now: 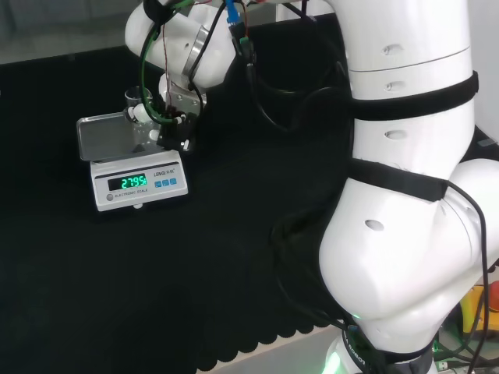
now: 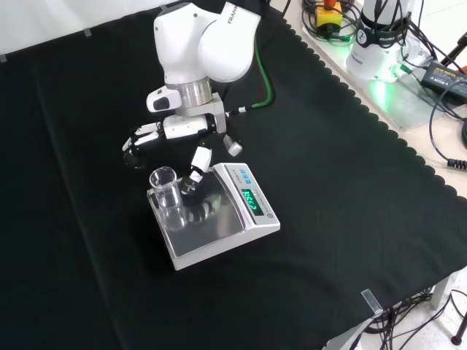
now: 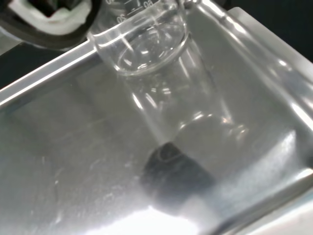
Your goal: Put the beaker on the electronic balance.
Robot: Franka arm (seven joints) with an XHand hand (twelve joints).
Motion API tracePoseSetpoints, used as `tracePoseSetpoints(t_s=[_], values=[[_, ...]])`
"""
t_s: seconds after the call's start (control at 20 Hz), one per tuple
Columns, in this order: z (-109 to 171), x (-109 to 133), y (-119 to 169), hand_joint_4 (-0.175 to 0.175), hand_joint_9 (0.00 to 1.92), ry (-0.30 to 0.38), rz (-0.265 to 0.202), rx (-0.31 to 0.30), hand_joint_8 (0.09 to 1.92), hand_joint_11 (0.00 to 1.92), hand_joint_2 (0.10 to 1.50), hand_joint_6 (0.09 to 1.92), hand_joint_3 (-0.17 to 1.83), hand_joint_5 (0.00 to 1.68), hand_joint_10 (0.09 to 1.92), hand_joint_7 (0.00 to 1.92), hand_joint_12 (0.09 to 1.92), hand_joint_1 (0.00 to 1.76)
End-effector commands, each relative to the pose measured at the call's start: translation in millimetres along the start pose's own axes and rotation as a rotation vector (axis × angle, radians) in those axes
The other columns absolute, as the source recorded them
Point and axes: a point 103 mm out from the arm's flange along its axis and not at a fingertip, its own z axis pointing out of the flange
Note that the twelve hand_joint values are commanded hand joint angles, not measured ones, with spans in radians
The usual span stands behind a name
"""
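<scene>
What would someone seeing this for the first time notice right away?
A clear glass beaker stands upright on the steel pan of the electronic balance, near the pan's far left corner in the front view. The balance's green display is lit. The black and white hand hovers just behind the beaker, fingers spread.

Glossy white rounded arm (image 1: 405, 195) with black straps, green cable, and black-and-white fingers (image 2: 142, 136).

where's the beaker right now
The beaker stands upright on the steel pan of the electronic balance, near the pan's far-left corner in the front view, with the hand just above and behind it.
</scene>
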Motion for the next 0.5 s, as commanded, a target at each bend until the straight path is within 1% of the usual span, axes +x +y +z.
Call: tracePoseSetpoints(t_s=[0.05,0.1,0.2,0.3,0.35,0.45,0.5], values=[[-38,-21,1,-0.136,0.00,0.317,-0.131,0.139,0.40,0.00,0.61,0.09,0.27,0.17,0.59,0.00,1.44,0.68],[-55,-30,-3,-0.136,0.00,0.369,-0.160,0.160,0.43,0.00,0.62,0.09,0.27,0.18,0.60,0.00,1.44,0.68],[-88,-46,-13,-0.137,0.00,0.414,-0.211,0.192,0.53,0.00,0.62,0.09,0.25,0.19,0.66,0.00,1.45,0.67],[-120,-56,-25,-0.140,0.00,0.438,-0.257,0.229,0.63,0.00,0.63,0.09,0.24,0.20,0.72,0.00,1.46,0.67],[-131,-51,-30,-0.141,0.00,0.419,-0.249,0.237,0.68,0.00,0.63,0.09,0.23,0.21,0.74,0.00,1.46,0.67],[-159,-50,-40,-0.142,0.00,0.426,-0.287,0.257,0.73,0.00,0.64,0.09,0.23,0.23,0.77,0.00,1.48,0.66],[-171,-45,-45,-0.142,0.00,0.427,-0.301,0.257,0.74,0.00,0.64,0.09,0.22,0.23,0.79,0.00,1.48,0.66]])
